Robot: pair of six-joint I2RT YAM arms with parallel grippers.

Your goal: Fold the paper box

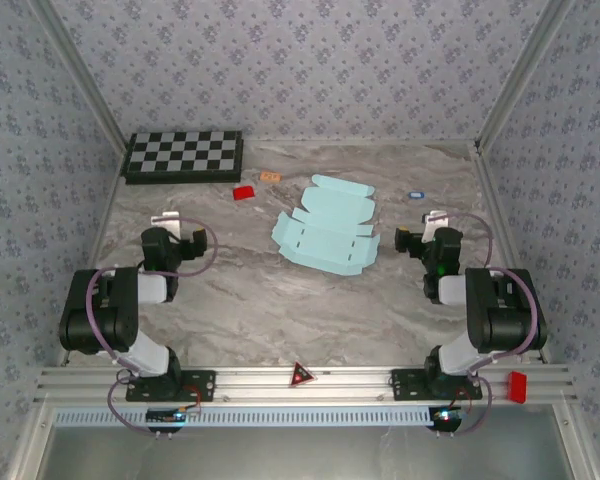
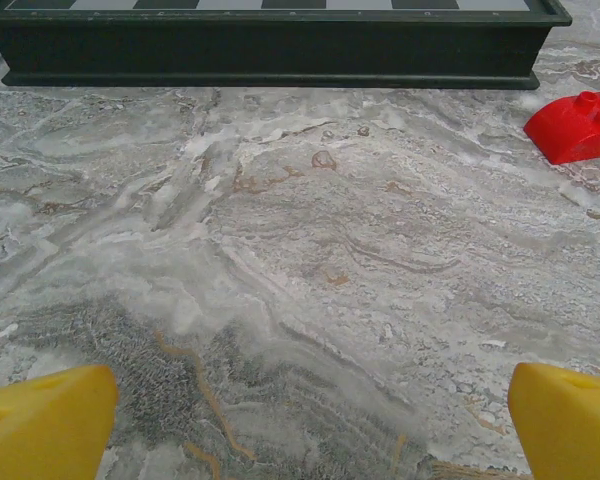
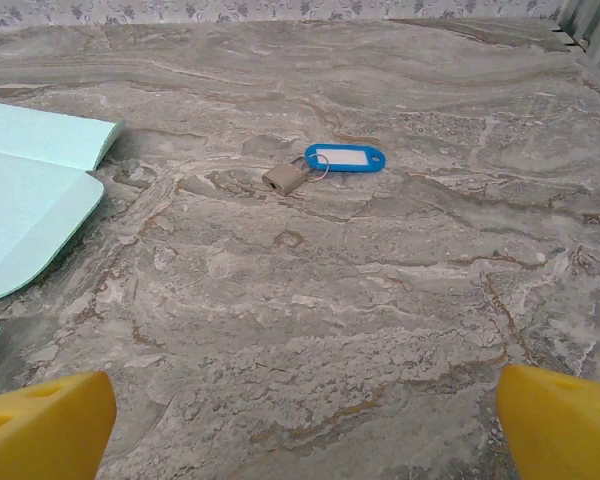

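Yellow fingertips [image 2: 45,420] spread wide on left hand [image 2: 305,430] and right hand [image 3: 302,432], both empty over the table [image 1: 380,310]. Paper box [image 1: 325,228] lies flat, unfolded, between them; folding looks unstarted. Next, reach in for a flap.

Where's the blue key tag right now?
In the top view the blue key tag lies on the table, right of the paper box and just beyond the right gripper.
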